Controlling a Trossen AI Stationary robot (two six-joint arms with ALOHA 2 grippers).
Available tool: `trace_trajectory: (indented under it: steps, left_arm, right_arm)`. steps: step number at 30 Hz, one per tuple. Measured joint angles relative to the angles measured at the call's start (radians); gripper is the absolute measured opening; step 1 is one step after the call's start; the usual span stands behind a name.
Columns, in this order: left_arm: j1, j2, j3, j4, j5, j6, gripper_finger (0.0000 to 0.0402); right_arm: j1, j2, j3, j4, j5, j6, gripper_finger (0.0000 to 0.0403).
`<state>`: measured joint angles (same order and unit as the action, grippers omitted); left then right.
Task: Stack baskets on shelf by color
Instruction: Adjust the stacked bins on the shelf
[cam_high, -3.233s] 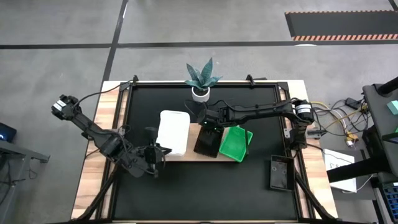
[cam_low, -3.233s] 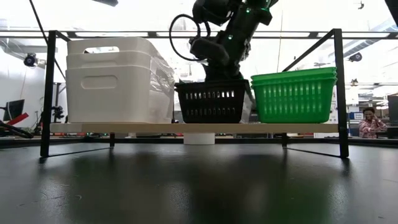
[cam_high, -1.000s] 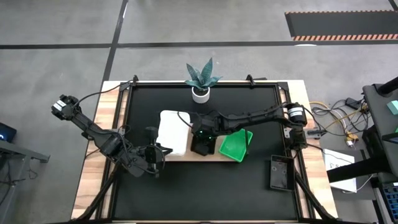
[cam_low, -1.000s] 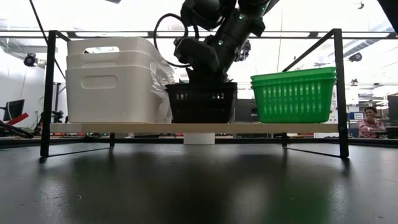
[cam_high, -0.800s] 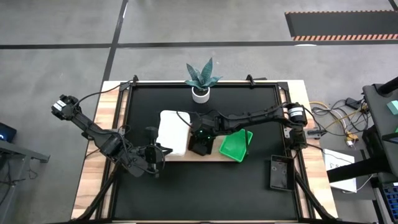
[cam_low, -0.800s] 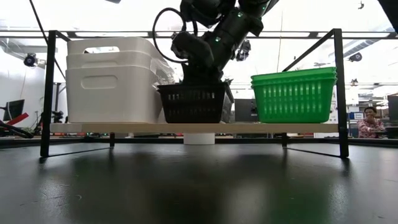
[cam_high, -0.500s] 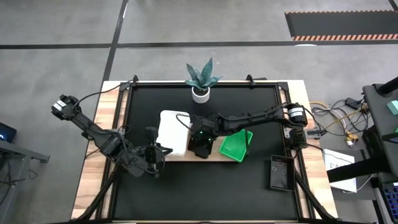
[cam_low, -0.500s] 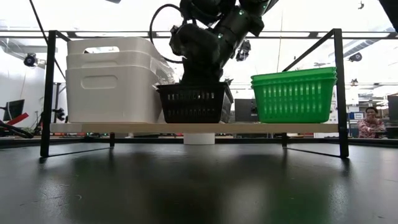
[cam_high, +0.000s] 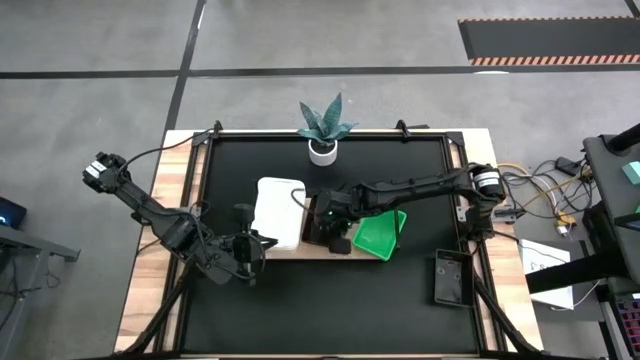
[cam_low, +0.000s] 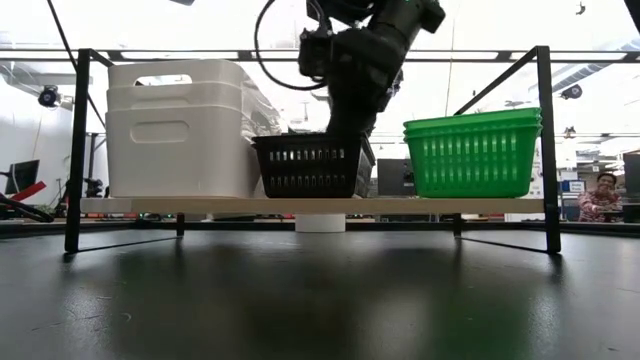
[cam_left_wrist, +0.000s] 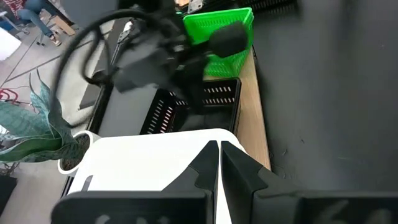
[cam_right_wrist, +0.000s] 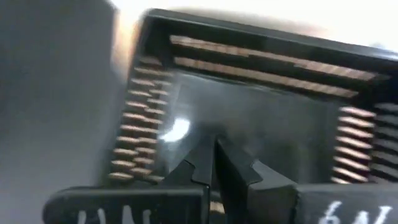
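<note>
A black slotted basket (cam_low: 308, 165) stands on the wooden shelf (cam_low: 320, 205), between a stack of white baskets (cam_low: 180, 128) and a stack of green baskets (cam_low: 470, 155). My right gripper (cam_right_wrist: 212, 155) is shut and points down into the black basket's hollow (cam_right_wrist: 261, 118). It shows above the basket's right part in the low view (cam_low: 345, 125). My left gripper (cam_left_wrist: 218, 158) is shut and waits near the table's near left (cam_high: 245, 250), facing the white stack (cam_left_wrist: 155, 155). Another black basket (cam_high: 450, 277) lies on the mat at the near right. My right gripper has its shut fingers over the inside of the black basket, coming from above. I cannot tell whether they touch the basket. The basket stands with its bottom on the shelf.
A white pot with a plant (cam_high: 322, 148) stands at the table's far edge, behind the shelf. A black metal frame (cam_low: 78, 150) surrounds the mat. Open mat lies in front of the shelf (cam_high: 330, 300).
The black basket has slid a little along the shelf toward the white stack and now stands still close beside it. My right gripper has then moved a little toward the table's right, still over the basket's inside.
</note>
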<state>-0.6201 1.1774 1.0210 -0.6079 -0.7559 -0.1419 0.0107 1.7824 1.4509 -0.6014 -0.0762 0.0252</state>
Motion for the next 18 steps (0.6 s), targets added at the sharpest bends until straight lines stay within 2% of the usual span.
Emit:
trace_trajectory:
  steps: [2, 5, 18]
  left_arm:
    - [0.0, 0.0, 0.0, 0.0, 0.0, 0.0, 0.0001]
    - [0.0, 0.0, 0.0, 0.0, 0.0, 0.0, 0.0001]
    - [0.0, 0.0, 0.0, 0.0, 0.0, 0.001, 0.0001]
  right_arm:
    - [-0.014, -0.014, 0.0, -0.014, 0.077, 0.0, 0.0009]
    - [-0.044, -0.016, 0.0, -0.004, 0.13, -0.001, 0.0009]
    - [-0.115, 0.058, 0.0, 0.183, 0.156, -0.108, 0.0009]
